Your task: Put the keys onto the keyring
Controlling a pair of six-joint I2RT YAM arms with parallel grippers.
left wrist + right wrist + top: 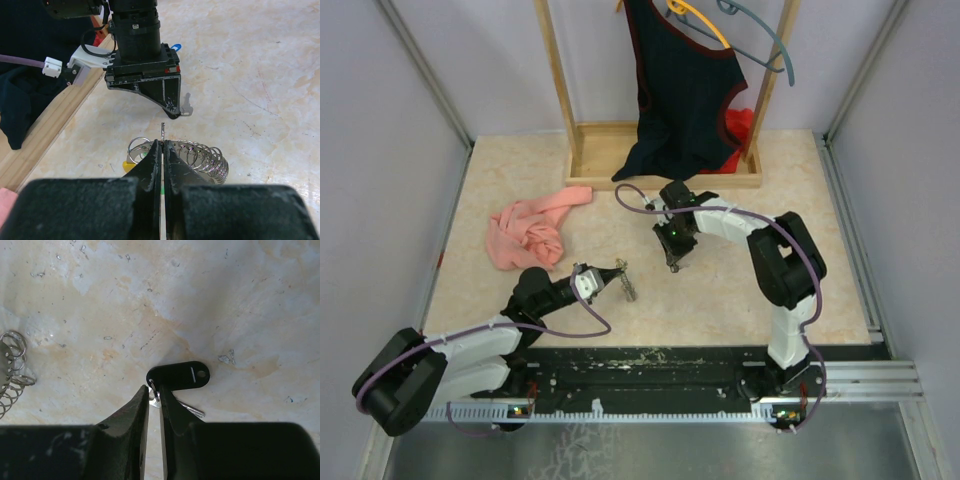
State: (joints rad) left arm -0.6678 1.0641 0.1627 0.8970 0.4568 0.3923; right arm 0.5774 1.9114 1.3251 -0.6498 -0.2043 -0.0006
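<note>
Left gripper (163, 148) has its fingers pressed together on a thin wire of the keyring (202, 156), whose coiled loops bunch just beside its fingertips. Right gripper (154, 393), just beyond, is closing on the small ring of a black key (179, 376) tag lying on the table (225, 300) at its tips.

We see the left arm (470, 347) and the right arm (780, 260), both made of round black joints and smooth white shells. A thin purple cable (20, 59) runs along each one. A tiny green light (670, 229) glows on the right arm. The left gripper (163, 143) and the right gripper (154, 389) have black fingers with white scratches.
</note>
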